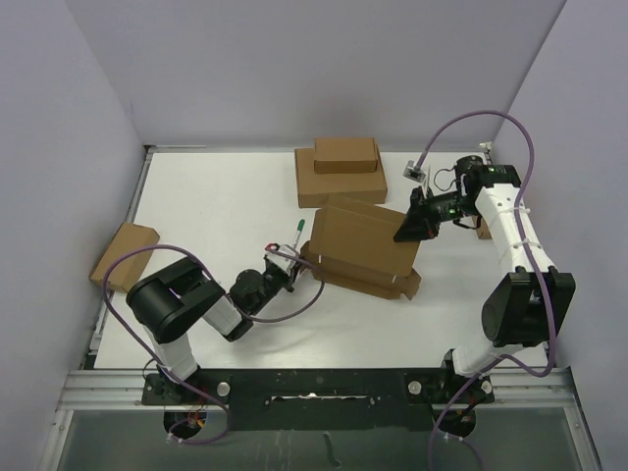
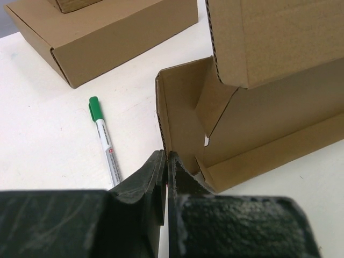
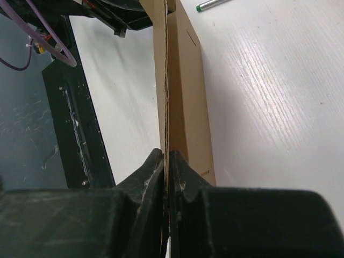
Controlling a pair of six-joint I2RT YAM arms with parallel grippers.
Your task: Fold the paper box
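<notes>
Paper box (image 1: 361,250) sits half-folded at the centre of the table (image 1: 216,206), top panel raised. Left jaws pinched tight on its side flap at 9 o'clock. Right jaws clamped on the raised panel's edge at 3 o'clock. Green marker (image 2: 105,141) lies just beside the box at 10 o'clock. Stacked boxes (image 1: 340,177) at 12 o'clock.

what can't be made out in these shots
Top view: inside of the paper box, mostly covered by its own raised lid.
Right wrist view: the panel in the right pincer shows edge-on, its face hidden.
Left wrist view: print on the marker is too small to read; the left pincer covers the flap's lower edge.
</notes>
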